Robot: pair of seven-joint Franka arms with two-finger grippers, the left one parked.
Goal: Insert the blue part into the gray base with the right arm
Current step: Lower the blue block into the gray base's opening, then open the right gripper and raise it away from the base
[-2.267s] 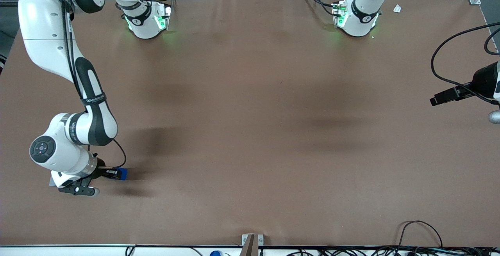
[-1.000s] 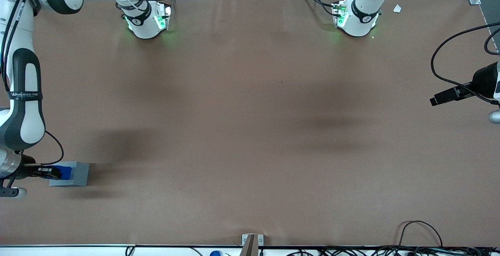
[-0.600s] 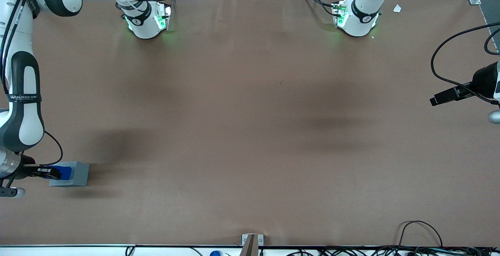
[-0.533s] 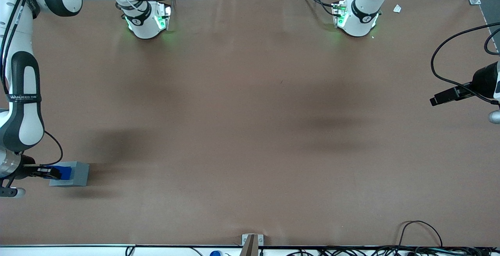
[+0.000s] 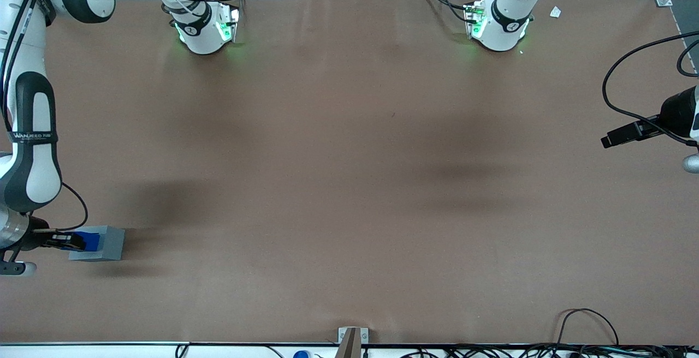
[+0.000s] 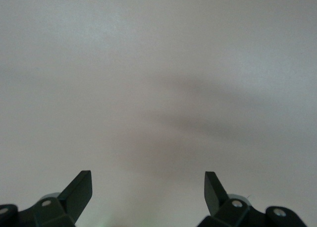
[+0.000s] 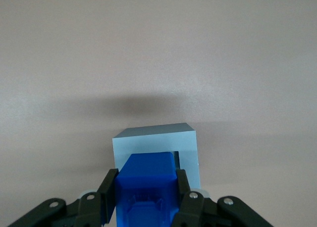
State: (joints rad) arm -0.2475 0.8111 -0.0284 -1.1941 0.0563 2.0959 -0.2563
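Note:
The gray base (image 5: pixel 101 244) sits on the brown table near the working arm's end, fairly near the front camera. My right gripper (image 5: pixel 76 242) is shut on the blue part (image 5: pixel 91 241) and holds it over the base's top. In the right wrist view the blue part (image 7: pixel 146 185) is clamped between the two black fingers (image 7: pixel 106 190), its lower end at the base's recess. The gray base (image 7: pixel 156 147) shows around it, with a dark strip of the recess beside the block. How deep the block sits is hidden.
The brown table (image 5: pixel 349 183) spreads wide toward the parked arm's end. Two arm bases (image 5: pixel 205 28) stand at the table's edge farthest from the front camera. Cables (image 5: pixel 590 341) lie along the near edge.
The right arm carried the blue part sideways toward the working arm's end and over the gray base, uncovering the base. In the last second it has hardly moved.

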